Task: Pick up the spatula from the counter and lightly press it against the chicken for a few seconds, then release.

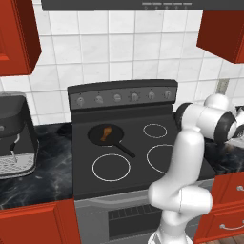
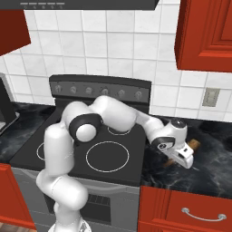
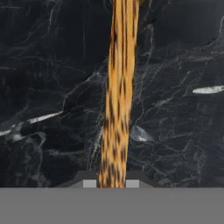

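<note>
The tool (image 3: 111,184) sits low over the dark marble surface (image 3: 48,65), its two tips standing narrowly apart on either side of the wooden handle of the spatula (image 3: 117,87); the tips look to be just at the wood, but whether they already bear on it cannot be told. The handle runs straight away from between the tips and looks to lie flat on the surface, so the step in hand is judged to be the grasp. To do it well the jaws should close squarely across the handle with the wood centred between them; the grip looks to be toward one end of the handle, so the free length may droop or swivel on the lift; a firm hold and a slow, level rise would guard against that. Outward from the tool, to its left, lies the stove (image 1: 138,143); well apart from the tool, on the rear left burner, stands the frying pan (image 1: 116,138) with the chicken (image 1: 105,133) inside; the press there should be gentle, since the pan may slide.
</note>
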Tool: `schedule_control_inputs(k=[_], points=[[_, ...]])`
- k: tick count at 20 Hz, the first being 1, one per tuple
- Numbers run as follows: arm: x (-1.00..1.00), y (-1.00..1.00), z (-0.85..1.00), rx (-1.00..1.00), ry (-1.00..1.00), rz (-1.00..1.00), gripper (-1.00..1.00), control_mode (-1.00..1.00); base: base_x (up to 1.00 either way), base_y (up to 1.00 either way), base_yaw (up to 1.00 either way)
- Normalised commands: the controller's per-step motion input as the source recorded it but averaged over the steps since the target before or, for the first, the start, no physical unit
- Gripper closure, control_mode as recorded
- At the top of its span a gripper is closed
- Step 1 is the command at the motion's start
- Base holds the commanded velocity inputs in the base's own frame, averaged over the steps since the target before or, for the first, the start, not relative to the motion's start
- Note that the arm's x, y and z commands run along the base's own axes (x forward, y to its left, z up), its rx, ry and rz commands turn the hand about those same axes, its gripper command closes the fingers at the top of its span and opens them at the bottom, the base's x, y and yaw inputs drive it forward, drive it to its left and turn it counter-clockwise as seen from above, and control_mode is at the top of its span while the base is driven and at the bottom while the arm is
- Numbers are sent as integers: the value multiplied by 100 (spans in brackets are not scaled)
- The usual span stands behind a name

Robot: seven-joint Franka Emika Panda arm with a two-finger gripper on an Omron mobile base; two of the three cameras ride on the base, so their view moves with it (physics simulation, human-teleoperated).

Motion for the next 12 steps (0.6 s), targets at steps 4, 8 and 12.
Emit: schedule_control_inputs(k=[4,8,12], points=[[-30,14,38,-1,-19,3,100,-100,0,0,0],[-17,20,21,-1,-14,14,100,-100,0,0,0],[-12,24,7,-3,-11,21,100,-100,0,0,0]])
